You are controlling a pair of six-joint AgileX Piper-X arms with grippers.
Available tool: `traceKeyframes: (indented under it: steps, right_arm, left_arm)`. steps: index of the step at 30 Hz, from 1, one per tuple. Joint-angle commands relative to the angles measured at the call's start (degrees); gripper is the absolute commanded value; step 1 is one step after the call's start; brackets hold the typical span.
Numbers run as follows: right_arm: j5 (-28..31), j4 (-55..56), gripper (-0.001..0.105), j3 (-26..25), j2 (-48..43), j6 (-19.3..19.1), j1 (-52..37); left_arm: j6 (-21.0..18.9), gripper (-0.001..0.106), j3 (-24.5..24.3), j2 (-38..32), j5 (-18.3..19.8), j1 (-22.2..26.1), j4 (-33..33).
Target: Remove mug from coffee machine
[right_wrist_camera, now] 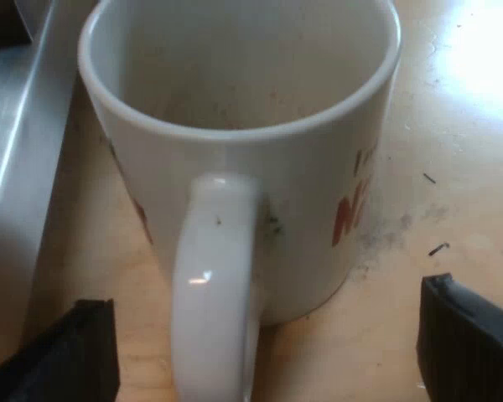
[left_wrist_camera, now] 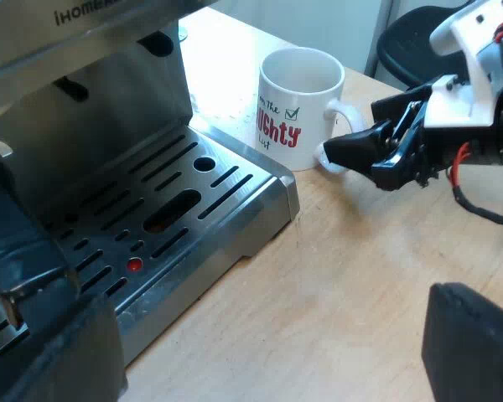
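A white mug (left_wrist_camera: 299, 105) with red lettering stands upright on the wooden table (left_wrist_camera: 344, 276), just off the corner of the espresso machine's drip tray (left_wrist_camera: 176, 209). The mug (right_wrist_camera: 243, 151) is empty inside. My right gripper (right_wrist_camera: 268, 339) is open, with one black finger on each side of the mug's handle (right_wrist_camera: 214, 285), both apart from it. Seen from the other arm, the right gripper (left_wrist_camera: 377, 151) reaches the handle from the side away from the machine. My left gripper (left_wrist_camera: 268, 335) is open over the table near the tray, holding nothing.
The espresso machine (left_wrist_camera: 92, 92) rises behind its slotted steel tray, which has a red dot (left_wrist_camera: 134, 265) among the slots. A dark chair seat (left_wrist_camera: 411, 42) stands beyond the table's edge. Bare wood lies between the tray and the mug.
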Motion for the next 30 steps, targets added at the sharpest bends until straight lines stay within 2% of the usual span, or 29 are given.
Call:
traceKeyframes:
  steps: [1,8,15,24,30]
  right_arm:
    - [-0.5,4.0,0.074,-0.3,-3.2,-0.3,-0.1]
    - [-0.7,14.1,0.074,-0.3,-10.8,-0.3,-0.1]
    - [-7.0,23.4,0.074,-0.3,-18.7,-0.3,-0.1]
    - [-7.2,30.8,0.074,-0.3,-30.0,-0.3,-0.1]
    - [-11.3,39.0,0.074,-0.3,-38.8,-0.3,-0.1]
  left_arm:
    - [-0.4,0.083,0.0,0.0,0.2,-0.4,-0.7]
    - [-0.4,0.083,0.0,0.0,0.2,-0.4,-0.7]
    - [-0.4,0.083,0.0,0.0,0.2,-0.4,-0.7]
    - [-0.4,0.083,0.0,0.0,0.2,-0.4,-0.7]
    - [-0.4,0.083,0.0,0.0,0.2,-0.4,-0.2]
